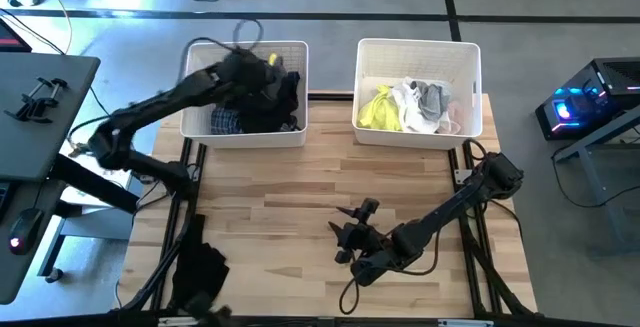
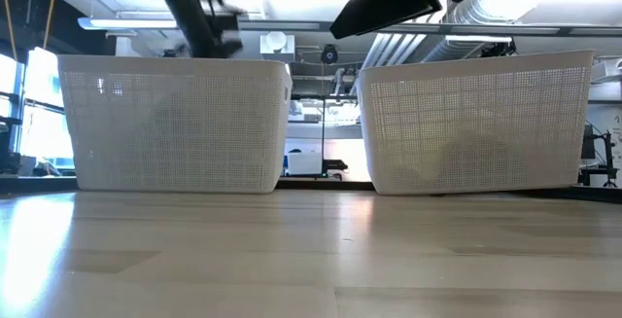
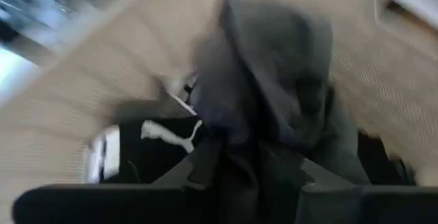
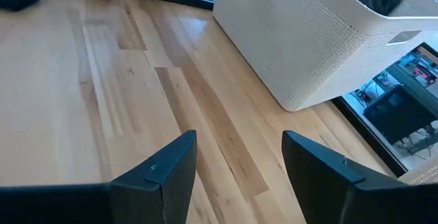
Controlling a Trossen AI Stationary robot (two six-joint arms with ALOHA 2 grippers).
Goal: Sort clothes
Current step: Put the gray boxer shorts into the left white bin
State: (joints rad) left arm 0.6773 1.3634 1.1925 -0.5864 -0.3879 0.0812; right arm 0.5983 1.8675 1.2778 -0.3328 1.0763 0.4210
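**Two bins of clothes and two arms at the table**

We saw two white bins standing side by side at the far edge of the wooden table (image 1: pixel 300 192). The left bin (image 1: pixel 196 65) held the dark clothes (image 1: pixel 262 102): black ones piled up, with a bit of blue plaid (image 1: pixel 224 121) down in the near corner. The right bin (image 1: pixel 420 55) held the light clothes: a neon yellow one (image 1: pixel 377 110) on the left, then white (image 1: pixel 408 105) and grey (image 1: pixel 434 97) ones beside it, and a little pale pink (image 1: pixel 452 122) at the edge.

The left gripper (image 1: pixel 243 67) hung over the left bin, right above the dark pile. In its wrist view a dark grey piece of cloth (image 3: pixel 274 80) sat close in front of its fingers, with a black piece carrying a white mark (image 3: pixel 168 138) lying under it. That picture was too blurry, so we could not tell if the nearly shut fingers held the cloth.

The right gripper (image 1: pixel 350 232) waited low over the bare wood near the front of the table, well apart from both bins. Its two fingers (image 4: pixel 161 172) stood wide apart with nothing between them.

One more black cloth (image 1: pixel 198 267) lay at the front left corner of the table, far from the bins.
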